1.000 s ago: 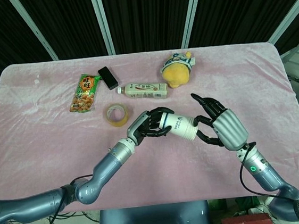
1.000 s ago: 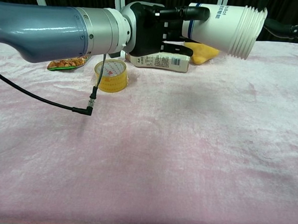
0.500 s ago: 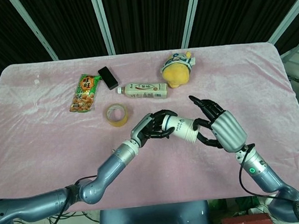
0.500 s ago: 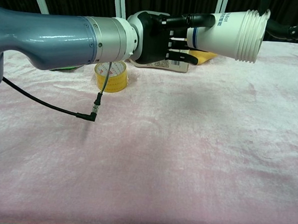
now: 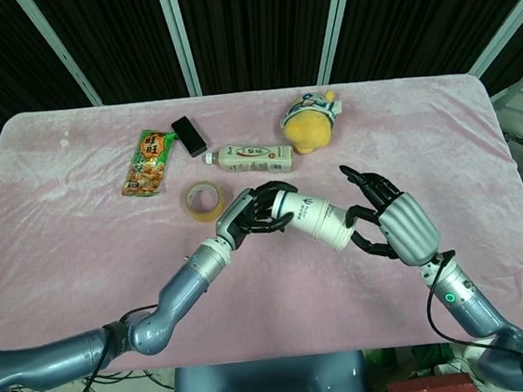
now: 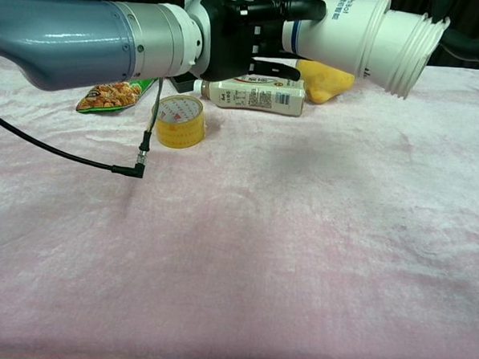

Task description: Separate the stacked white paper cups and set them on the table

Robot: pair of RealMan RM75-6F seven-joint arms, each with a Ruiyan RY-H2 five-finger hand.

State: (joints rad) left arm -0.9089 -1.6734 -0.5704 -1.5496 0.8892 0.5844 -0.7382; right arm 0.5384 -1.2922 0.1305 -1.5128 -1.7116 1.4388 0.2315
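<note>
A stack of white paper cups (image 5: 317, 218) lies sideways in the air above the pink table (image 5: 79, 243), mouth toward my right. My left hand (image 5: 252, 214) grips the bottom end of the outermost cup (image 6: 335, 33). In the chest view this cup has slid partly off the inner cups (image 6: 411, 52), whose several rims show at the right. My right hand (image 5: 391, 223) is at the mouth end, its fingers (image 6: 471, 48) pinching the inner cups' rims. The chest view shows only these dark fingertips of the right hand.
Behind the hands lie a yellow tape roll (image 5: 204, 200), a drink bottle (image 5: 256, 157), a snack packet (image 5: 149, 161), a black box (image 5: 189, 136) and a yellow plush toy (image 5: 310, 121). A black cable (image 6: 140, 154) dangles from my left arm.
The left hand has drawn the outermost cup leftward, so it has slid partly off the inner cups. The stack now tilts with its mouth end lower toward the right hand.
</note>
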